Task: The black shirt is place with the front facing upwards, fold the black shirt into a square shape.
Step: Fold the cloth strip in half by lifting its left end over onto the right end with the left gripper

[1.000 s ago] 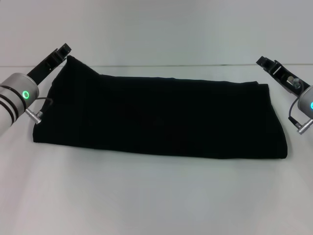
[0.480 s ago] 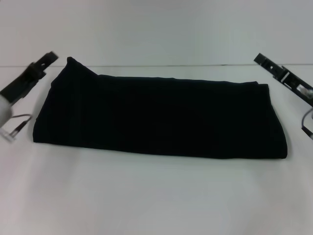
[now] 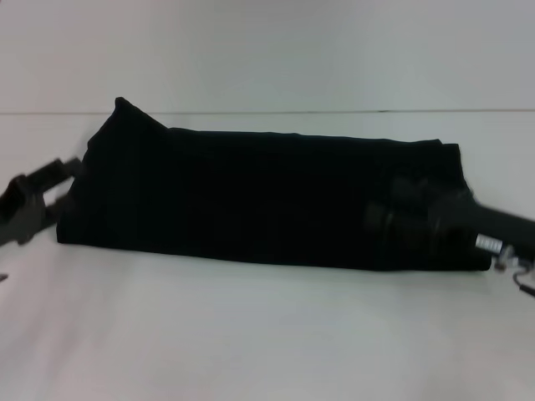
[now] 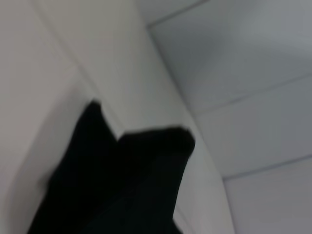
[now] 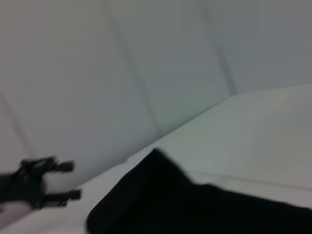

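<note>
**Long band folded, end fold to come**

The black shirt (image 3: 267,196) lies across the middle of the white counter (image 3: 267,334) as a long band running left to right, no lettering showing, with one corner poking up at its far left end. By my reading the lengthwise folds are done and the band must now be doubled end over end to make a square.

The left pincer (image 3: 29,196) is moving well above the counter at the shirt's left end, just beside the near corner; its two fingers look parted, with no cloth visible between them. The right pincer (image 3: 418,213) reaches over the shirt's right end, black against black, and I cannot tell whether it is open or closed, or touching the cloth.

The next move likely calls for a firm hold on both corners of one end, lifted together and carried across to the other end, edges matched.
</note>
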Action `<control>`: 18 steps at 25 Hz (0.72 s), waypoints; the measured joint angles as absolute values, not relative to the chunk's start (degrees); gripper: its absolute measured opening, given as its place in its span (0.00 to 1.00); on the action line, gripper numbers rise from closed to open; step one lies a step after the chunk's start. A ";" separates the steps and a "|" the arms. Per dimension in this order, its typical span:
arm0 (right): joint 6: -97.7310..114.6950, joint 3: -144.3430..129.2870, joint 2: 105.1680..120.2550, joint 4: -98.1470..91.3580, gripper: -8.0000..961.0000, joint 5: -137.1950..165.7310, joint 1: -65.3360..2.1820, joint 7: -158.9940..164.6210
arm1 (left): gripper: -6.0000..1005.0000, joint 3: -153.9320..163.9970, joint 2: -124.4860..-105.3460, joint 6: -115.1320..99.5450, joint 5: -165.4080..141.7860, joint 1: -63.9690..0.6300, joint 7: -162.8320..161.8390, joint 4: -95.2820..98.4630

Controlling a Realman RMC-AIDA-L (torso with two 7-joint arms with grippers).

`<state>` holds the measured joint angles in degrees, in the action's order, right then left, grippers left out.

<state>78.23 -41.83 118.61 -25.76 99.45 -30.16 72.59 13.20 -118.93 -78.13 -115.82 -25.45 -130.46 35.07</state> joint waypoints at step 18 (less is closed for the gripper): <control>82.66 -42.16 119.52 -25.35 0.90 103.39 -26.41 57.60 | 0.76 12.74 -118.16 -75.82 -127.37 -24.59 -145.63 36.29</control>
<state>82.66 -42.16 119.52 -25.35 103.39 -26.41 57.60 12.74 -118.16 -75.82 -127.37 -24.59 -145.63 36.29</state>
